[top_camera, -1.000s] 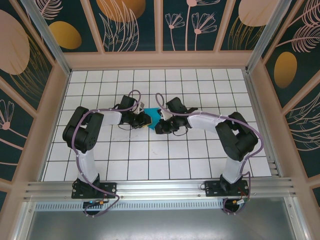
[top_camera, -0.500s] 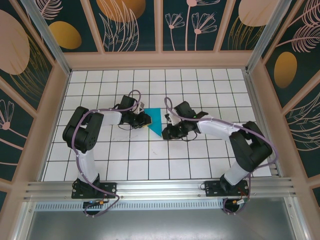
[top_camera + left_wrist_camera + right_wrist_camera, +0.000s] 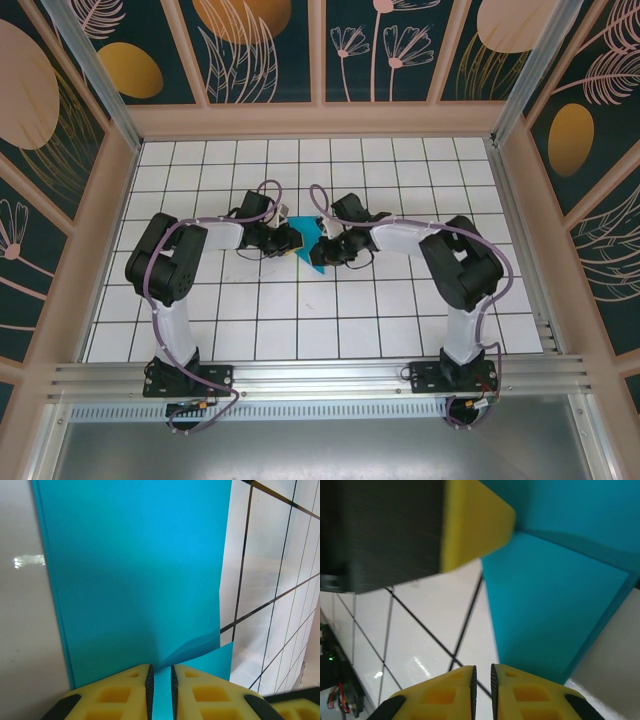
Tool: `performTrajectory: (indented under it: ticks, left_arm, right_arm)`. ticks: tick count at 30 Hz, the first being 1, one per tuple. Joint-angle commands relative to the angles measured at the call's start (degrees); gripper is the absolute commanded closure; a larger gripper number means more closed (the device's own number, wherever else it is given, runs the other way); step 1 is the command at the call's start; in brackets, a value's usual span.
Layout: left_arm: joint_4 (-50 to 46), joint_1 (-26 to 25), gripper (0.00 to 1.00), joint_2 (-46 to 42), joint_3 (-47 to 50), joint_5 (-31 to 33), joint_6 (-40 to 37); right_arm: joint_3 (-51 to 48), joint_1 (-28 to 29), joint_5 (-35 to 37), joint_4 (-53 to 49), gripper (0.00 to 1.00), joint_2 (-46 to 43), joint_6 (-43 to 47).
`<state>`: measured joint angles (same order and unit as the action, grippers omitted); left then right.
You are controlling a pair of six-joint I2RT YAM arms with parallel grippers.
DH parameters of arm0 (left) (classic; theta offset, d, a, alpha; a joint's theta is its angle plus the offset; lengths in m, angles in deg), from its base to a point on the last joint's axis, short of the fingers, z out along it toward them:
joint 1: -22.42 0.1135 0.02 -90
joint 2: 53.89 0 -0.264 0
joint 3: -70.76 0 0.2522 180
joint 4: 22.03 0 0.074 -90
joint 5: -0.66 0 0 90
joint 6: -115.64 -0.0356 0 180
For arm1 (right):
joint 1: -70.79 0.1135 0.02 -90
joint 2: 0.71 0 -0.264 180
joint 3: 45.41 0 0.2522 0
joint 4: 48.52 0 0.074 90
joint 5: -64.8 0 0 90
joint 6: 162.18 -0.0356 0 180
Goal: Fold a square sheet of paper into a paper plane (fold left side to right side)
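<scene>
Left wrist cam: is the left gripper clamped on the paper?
Yes, the teal paper sits in the narrow gap between the closed fingers of the left gripper.

I read the sheet of paper point(image 3: 135, 570) as thin matt teal, smooth apart from one soft crease. The table point(image 3: 260, 645) is glossy white tile, catching glare. The left claw point(image 3: 161, 670) has yellow moulded plastic fingers with black ribbed pads; the right claw point(image 3: 482, 669) looks alike.

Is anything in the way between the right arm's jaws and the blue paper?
Nothing visible. The teal paper lies right ahead of the right gripper, whose jaws are nearly closed. The left gripper pinches the paper's other side, not in between.
</scene>
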<state>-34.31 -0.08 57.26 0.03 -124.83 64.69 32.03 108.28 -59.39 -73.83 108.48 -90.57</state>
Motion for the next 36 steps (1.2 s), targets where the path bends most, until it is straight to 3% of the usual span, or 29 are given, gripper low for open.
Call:
performTrajectory:
  ticks: [1,14,23,29,36]
  left_arm:
    - [-5.2,-0.3,0.80,3.6,1.6,6.9,-1.8]
    - [-6.6,-0.3,0.78,1.7,-0.7,7.1,-2.2]
    - [-8.9,-0.5,0.77,-11.0,0.2,7.4,-0.5]
    - [-2.7,-4.4,0.81,-15.7,7.0,5.5,5.6]
    - [3.1,-9.3,0.82,-10.7,7.6,6.3,10.6]
  right_arm:
    - [-0.3,0.3,1.1,-1.5,0.82,1.4,0.8]
    - [-8.0,-0.6,5.1,-4.4,0.87,1.1,-0.9]
    - [-7.9,-0.6,5.5,-3.7,0.94,2.5,-1.2]
    - [-8.1,-0.6,5.5,-3.3,0.94,2.5,-1.2]
    - [-8.3,-0.5,5.9,-3.2,0.95,2.3,-1.2]
